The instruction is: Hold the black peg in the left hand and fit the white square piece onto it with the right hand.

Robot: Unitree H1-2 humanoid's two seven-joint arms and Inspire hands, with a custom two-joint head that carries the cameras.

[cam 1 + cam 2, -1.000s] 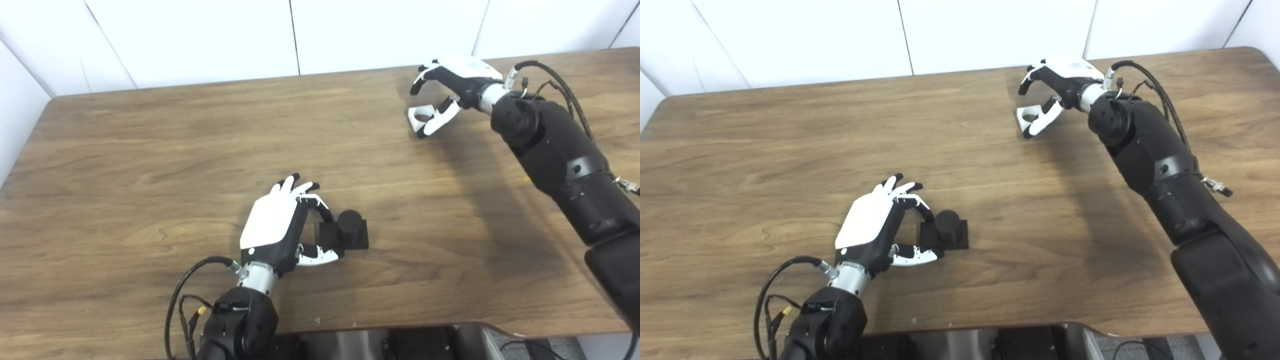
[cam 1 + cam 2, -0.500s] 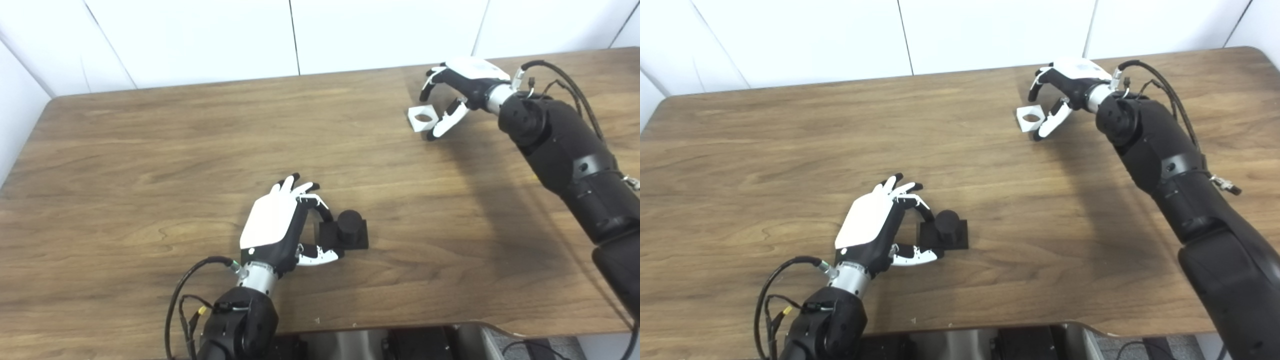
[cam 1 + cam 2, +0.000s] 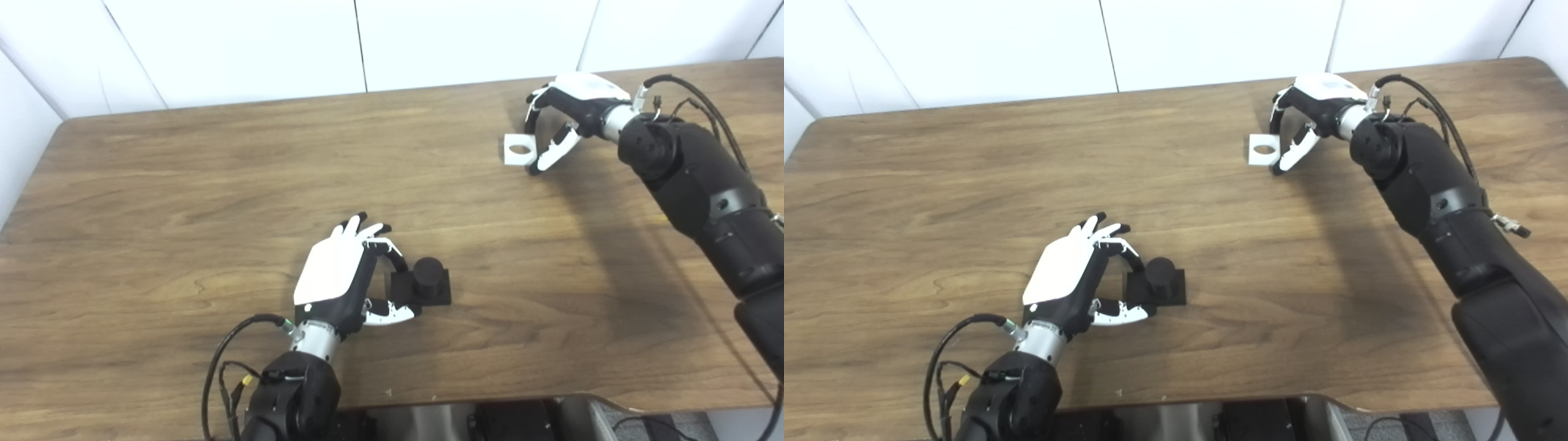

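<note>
The black peg (image 3: 427, 277), a short cylinder on a square black base, stands on the wooden table (image 3: 184, 202) near the front middle. My left hand (image 3: 343, 275) rests just left of it, with fingers and thumb closed on the base's left side. The white square piece (image 3: 519, 149), with a round hole, lies flat on the table at the back right. My right hand (image 3: 566, 110) hovers just right of it, curled. One fingertip and the thumb (image 3: 551, 153) sit at the piece's right edge. The piece is not lifted, and no firm grip shows.
The table's back edge runs along a white wall (image 3: 367, 37). My right arm (image 3: 704, 184) stretches across the table's right side. Cables (image 3: 233, 361) hang off my left wrist by the front edge. Bare wood lies between the peg and the white piece.
My right hand has pulled right and curled its fingers in. The white piece, earlier between fingers and thumb, has turned square and now lies just left of the fingertips. Left hand and peg have not moved.
</note>
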